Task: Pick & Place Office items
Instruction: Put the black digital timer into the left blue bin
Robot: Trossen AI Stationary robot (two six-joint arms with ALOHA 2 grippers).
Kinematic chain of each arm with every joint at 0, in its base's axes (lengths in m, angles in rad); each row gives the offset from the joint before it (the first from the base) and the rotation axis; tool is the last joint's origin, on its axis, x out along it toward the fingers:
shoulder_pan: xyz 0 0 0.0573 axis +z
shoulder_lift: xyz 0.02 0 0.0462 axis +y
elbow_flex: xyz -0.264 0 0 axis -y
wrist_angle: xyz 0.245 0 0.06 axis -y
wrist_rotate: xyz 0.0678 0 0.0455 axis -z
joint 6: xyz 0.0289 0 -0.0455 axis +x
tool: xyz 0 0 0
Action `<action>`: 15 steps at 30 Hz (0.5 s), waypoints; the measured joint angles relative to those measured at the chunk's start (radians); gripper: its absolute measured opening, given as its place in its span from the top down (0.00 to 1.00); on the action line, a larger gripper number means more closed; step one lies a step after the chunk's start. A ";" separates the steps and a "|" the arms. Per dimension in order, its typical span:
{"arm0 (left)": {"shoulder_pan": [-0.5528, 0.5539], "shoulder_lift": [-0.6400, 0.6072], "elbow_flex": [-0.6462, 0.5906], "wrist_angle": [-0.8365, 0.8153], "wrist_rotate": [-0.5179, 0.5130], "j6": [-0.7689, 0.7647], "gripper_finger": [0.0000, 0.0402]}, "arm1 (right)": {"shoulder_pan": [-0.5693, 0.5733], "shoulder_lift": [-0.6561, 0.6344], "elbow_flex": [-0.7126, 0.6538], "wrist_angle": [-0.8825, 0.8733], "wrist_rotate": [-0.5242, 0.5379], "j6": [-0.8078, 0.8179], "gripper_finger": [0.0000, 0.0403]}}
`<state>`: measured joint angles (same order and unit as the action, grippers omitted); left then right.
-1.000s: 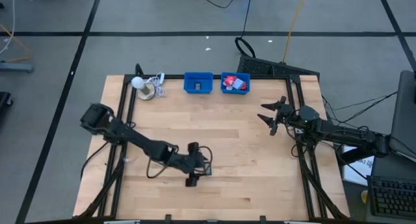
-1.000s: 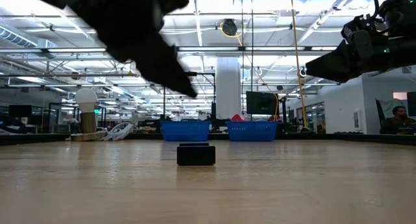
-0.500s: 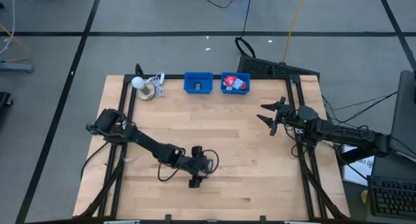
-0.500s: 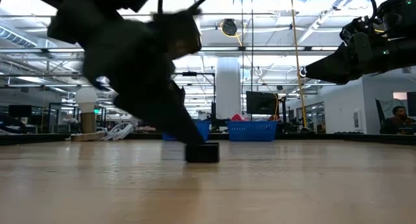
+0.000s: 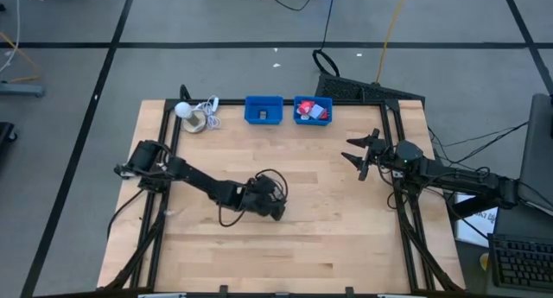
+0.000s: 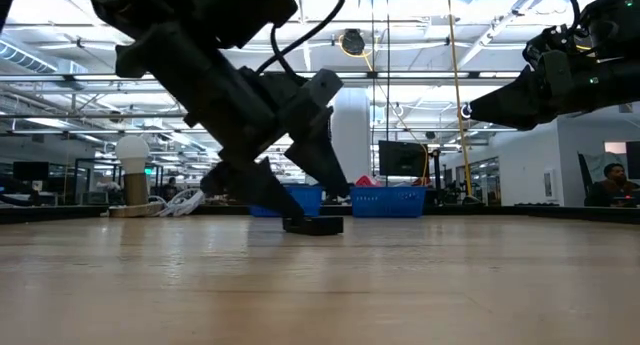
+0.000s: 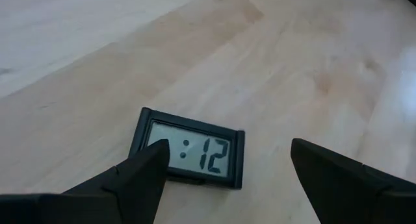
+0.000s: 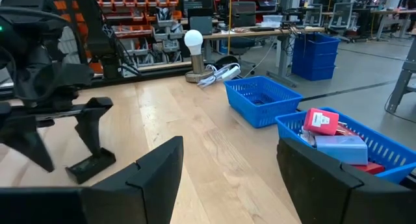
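Left gripper (image 5: 275, 210), lower centre of the high view: fingers spread, straddling a small black digital clock (image 7: 188, 155) lying flat on the wooden table (image 5: 346, 229). Right gripper (image 5: 359, 156), centre right, raised: fingers spread, empty.

High cam looks straight down on my whole counter (image 5: 346, 220). Low cam sits level at counter height. Wrist cams close; all but the high cam share the clock (image 7: 188, 154).

Left tool (image 6: 300, 210) spread over black clock (image 6: 313, 225).
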<state>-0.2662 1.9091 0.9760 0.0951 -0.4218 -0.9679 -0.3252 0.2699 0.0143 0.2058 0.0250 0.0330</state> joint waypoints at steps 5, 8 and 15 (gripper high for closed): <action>0.003 -0.031 -0.004 0.113 0.098 0.241 0.19 | 0.000 0.000 0.000 0.000 0.000 0.000 0.41; 0.016 -0.076 -0.002 0.115 0.135 0.329 0.19 | 0.000 0.000 0.000 0.001 0.000 0.000 0.41; 0.024 -0.122 -0.002 0.115 0.182 0.729 0.19 | 0.000 0.000 0.000 0.000 0.000 0.000 0.41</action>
<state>-0.2424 1.7873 0.9744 0.2101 -0.2401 -0.2391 -0.3252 0.2695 0.0141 0.2062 0.0254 0.0328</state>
